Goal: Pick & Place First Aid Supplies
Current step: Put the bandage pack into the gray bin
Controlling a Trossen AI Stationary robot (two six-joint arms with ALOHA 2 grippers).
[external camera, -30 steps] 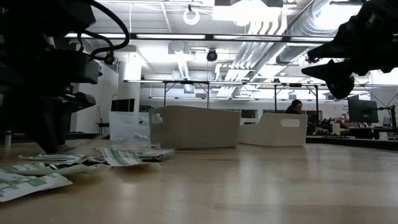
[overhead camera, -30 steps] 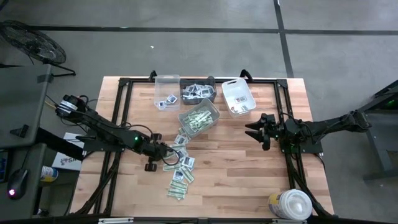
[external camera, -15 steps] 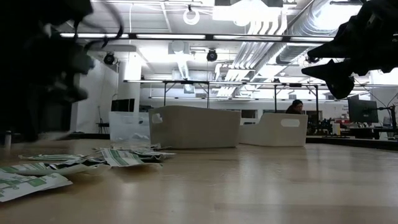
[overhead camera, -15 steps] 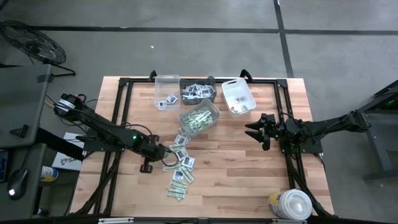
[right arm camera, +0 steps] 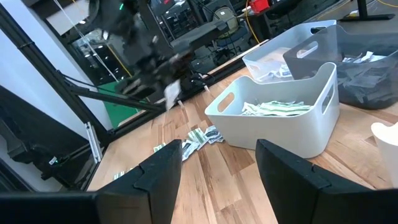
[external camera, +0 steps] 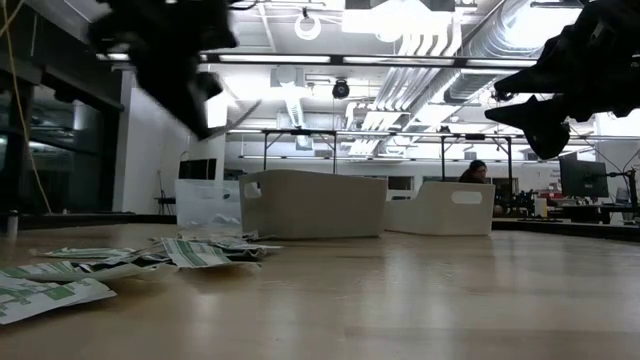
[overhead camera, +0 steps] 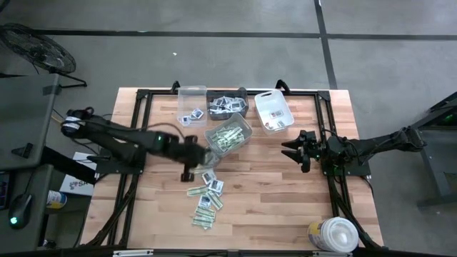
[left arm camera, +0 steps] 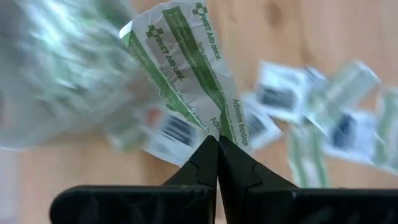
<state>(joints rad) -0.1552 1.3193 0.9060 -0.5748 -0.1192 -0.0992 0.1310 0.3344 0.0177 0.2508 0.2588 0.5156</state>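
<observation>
Left hand (left arm camera: 217, 144) is clamped tight on one green-and-white adhesive bandage strip (left arm camera: 186, 68); strip sticks out past the fingertips, pinched at one end, crumpled but secure in the left wrist view; a second ago that hand was low over the loose pile on the counter (overhead camera: 271, 200) with its jaws not fully closed, now they're fully closed and the arm has lifted and swung toward the bins; high view puts the left hand (overhead camera: 194, 153) just beside the near corner of the bin of green strips (overhead camera: 229, 135); low view shows it raised clear of the counter.

My read: pick done, transport under way, drop into the green-strip bin comes next; needs a bit more travel so the release lands over the opening, not on the rim.

Rest of the supplies: scattered packets (overhead camera: 206, 196) lie on the counter in front of the bins, mix of green strips and squarish white ones; plenty left to sort.

Right hand (overhead camera: 292, 151) waits above the counter on the right side, fingers partly open, holding nothing; unchanged over the last second.
</observation>
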